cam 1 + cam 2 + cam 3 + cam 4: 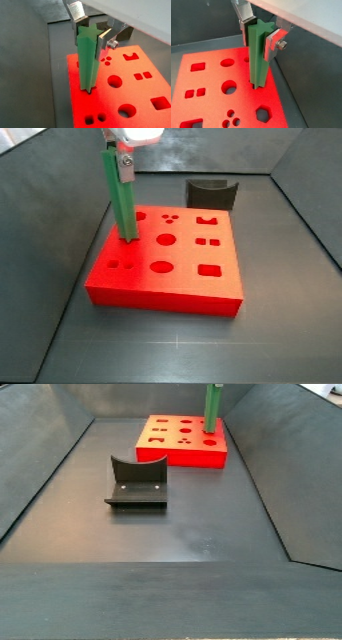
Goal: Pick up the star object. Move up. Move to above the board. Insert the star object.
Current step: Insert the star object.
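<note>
My two-finger silver gripper (90, 31) is clamped on the top of the tall, thin green star-section peg (87, 60), which hangs upright below my fingers. Its lower tip sits at the top face of the flat bright red board with shaped holes (187, 268), near one edge. Dark grey curved block (136, 482) stands well apart.

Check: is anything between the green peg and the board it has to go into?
Nothing visible. The gripper holds the peg upright, its lower end at the board top near one edge. The dark fixture stands apart, beyond the board.
</note>
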Controlling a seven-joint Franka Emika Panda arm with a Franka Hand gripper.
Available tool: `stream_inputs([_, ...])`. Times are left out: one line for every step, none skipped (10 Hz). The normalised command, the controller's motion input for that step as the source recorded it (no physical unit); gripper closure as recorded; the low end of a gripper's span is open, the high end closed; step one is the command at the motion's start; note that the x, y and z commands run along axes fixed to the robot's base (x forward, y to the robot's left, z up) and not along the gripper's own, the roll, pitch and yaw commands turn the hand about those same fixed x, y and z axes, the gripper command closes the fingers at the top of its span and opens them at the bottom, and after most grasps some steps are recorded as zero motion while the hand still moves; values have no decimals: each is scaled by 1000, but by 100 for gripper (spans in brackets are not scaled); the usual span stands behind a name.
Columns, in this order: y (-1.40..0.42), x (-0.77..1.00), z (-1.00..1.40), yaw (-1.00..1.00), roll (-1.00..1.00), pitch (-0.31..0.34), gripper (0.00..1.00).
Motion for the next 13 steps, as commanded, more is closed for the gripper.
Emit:
stream_inputs([-57,134,0,-549,0,39,100])
stream_inputs([0,3,-17,0,0,0,100])
stream_inputs([0,-3,-34,0,0,24,100])
stream_inputs([0,0,-180,9,17,27,100])
stream_inputs([0,0,-17,0,0,0,100])
stream_inputs([-74,66,-206,0,44,0,100])
stream_inputs([-97,169,-174,109,46,0,100])
stream_inputs([-14,166,-126,163,29,0,100])
stream_inputs([0,40,-106,209,16,0,100])
stream_inputs([0,0,-94,263,16,0,100])
stream_inputs([0,0,-3,97,0,0,100])
stream_inputs([0,0,-31,0,0,0,100])
stream_inputs([0,91,-263,0,66,-79,100])
